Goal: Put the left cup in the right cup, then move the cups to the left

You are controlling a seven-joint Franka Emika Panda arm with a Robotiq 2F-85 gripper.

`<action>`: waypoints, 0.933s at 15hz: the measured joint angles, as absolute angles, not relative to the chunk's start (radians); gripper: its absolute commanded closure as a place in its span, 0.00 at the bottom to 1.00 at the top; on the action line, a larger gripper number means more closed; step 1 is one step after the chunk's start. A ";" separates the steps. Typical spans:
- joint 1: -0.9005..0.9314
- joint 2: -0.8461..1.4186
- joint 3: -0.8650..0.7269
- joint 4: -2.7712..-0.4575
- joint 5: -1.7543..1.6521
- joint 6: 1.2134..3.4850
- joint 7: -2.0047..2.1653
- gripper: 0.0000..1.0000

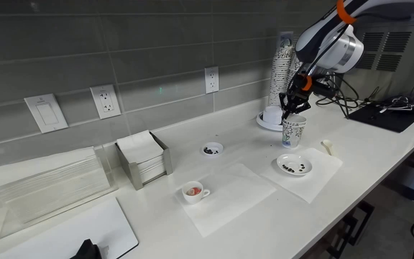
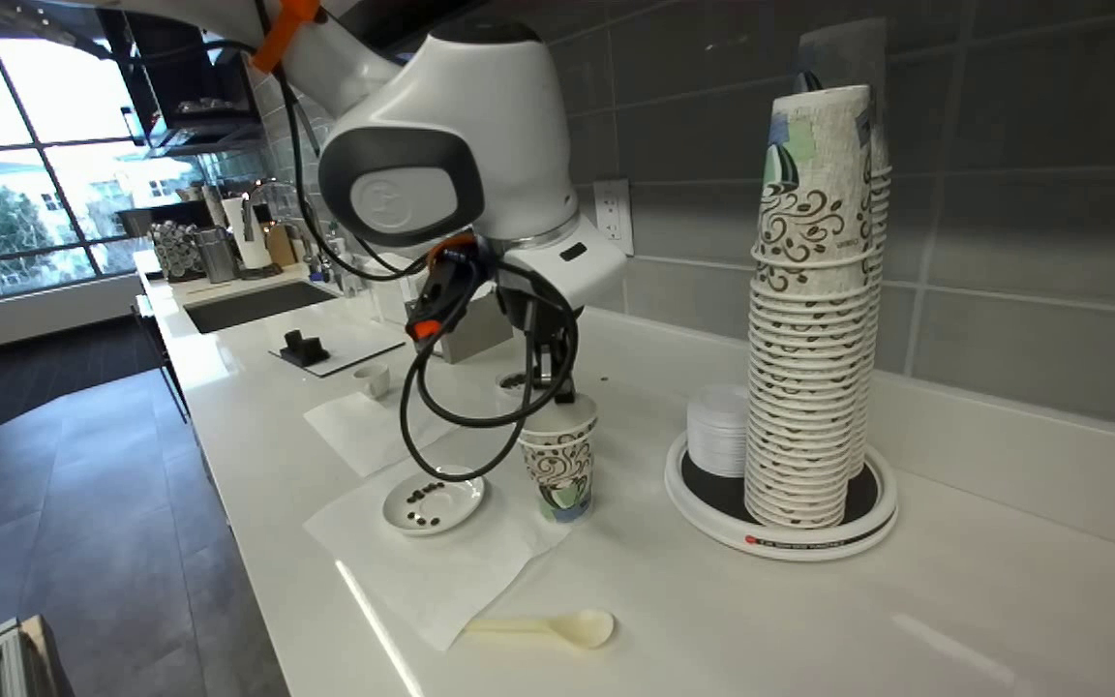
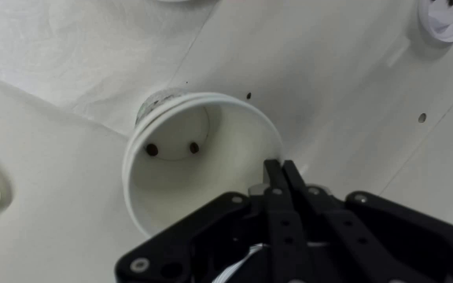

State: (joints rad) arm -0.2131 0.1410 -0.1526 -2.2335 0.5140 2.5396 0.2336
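Note:
The two patterned paper cups are nested: the inner cup (image 1: 298,118) sits inside the outer cup (image 1: 292,137), its rim just above the outer rim. The inner cup (image 2: 562,418) and outer cup (image 2: 559,479) appear to stand upright on the counter at the paper sheet's edge. In the wrist view, the inner cup (image 3: 226,149) has two dark beans at its bottom, and the outer cup (image 3: 157,103) shows as a strip behind it. My gripper (image 3: 280,162) is closed with the inner cup's wall between its fingertips; it also shows in both exterior views (image 1: 285,116) (image 2: 557,395).
A white saucer with beans (image 1: 294,164) and a spoon (image 1: 328,146) lie in front of the cups. A small bean dish (image 1: 212,148) and a mug (image 1: 193,192) lie farther along. Tall cup stacks (image 2: 807,387) stand on a round tray (image 2: 712,528) by the wall.

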 measured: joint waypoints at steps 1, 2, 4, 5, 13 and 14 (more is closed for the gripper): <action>-0.213 0.141 -0.153 -2.234 0.514 2.540 0.234 0.96; -0.213 0.141 -0.153 -2.234 0.514 2.540 0.233 0.96; -0.213 0.141 -0.153 -2.234 0.514 2.540 0.233 0.96; -0.213 0.141 -0.153 -2.234 0.514 2.540 0.233 0.96; -0.212 0.142 -0.153 -2.230 0.518 2.545 0.232 0.99; -0.213 0.145 -0.153 -2.228 0.524 2.545 0.232 0.99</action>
State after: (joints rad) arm -0.2127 0.1446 -0.1526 -2.2275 0.5241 2.5453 0.2321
